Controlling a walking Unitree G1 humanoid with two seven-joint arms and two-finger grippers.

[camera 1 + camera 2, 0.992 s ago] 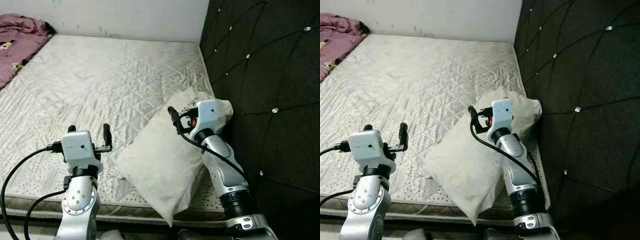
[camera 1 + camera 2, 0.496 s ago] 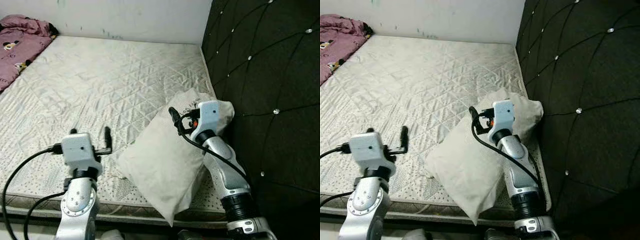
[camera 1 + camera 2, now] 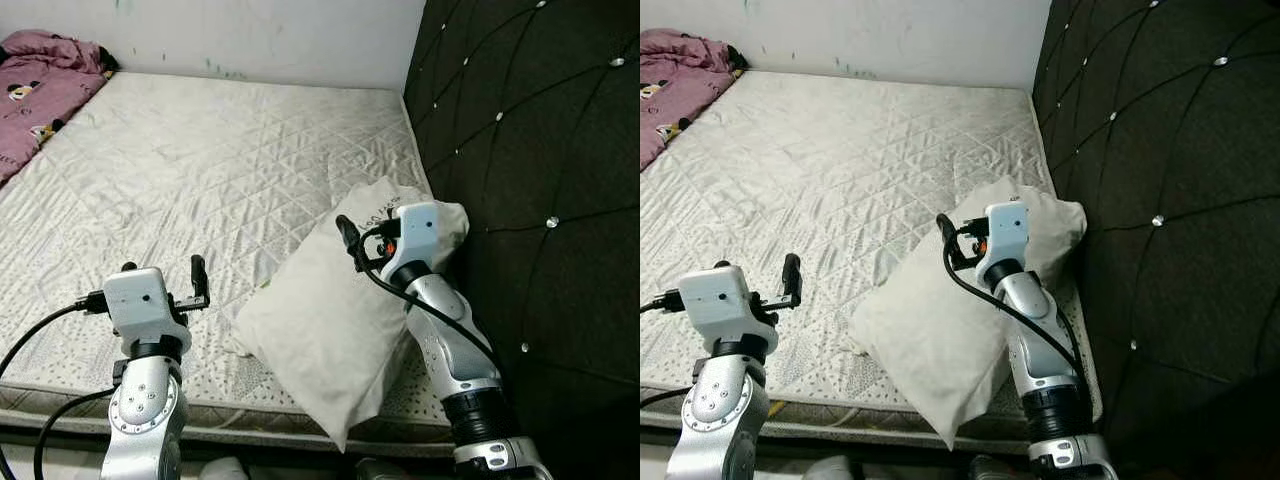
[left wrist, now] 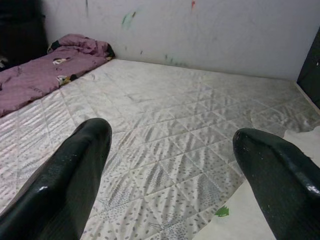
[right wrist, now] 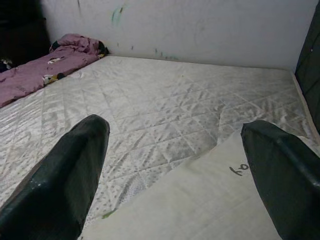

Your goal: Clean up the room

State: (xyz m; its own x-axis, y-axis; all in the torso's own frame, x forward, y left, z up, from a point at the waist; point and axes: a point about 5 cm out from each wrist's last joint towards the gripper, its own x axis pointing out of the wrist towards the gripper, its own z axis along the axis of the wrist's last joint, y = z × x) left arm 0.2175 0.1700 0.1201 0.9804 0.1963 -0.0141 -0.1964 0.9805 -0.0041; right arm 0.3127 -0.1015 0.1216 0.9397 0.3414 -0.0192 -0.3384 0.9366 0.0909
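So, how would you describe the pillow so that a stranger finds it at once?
Start at the bare quilted mattress and follow it to the dark tufted headboard on the right. The pillow lies at the near corner there, tilted against the headboard. It is plain off-white, unlike the purple blanket at the far left.

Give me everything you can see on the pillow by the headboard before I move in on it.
The pillow is off-white, soft and a bit creased, in a plain fabric case with small dark print near its upper end. It lies slantwise on the quilted mattress, upper end propped against the dark tufted headboard, lower corner jutting past the mattress's near edge. The right pincer hovers open above its upper part, fingers spread, holding nothing. The left pincer is open beside its lower edge, apart from it.
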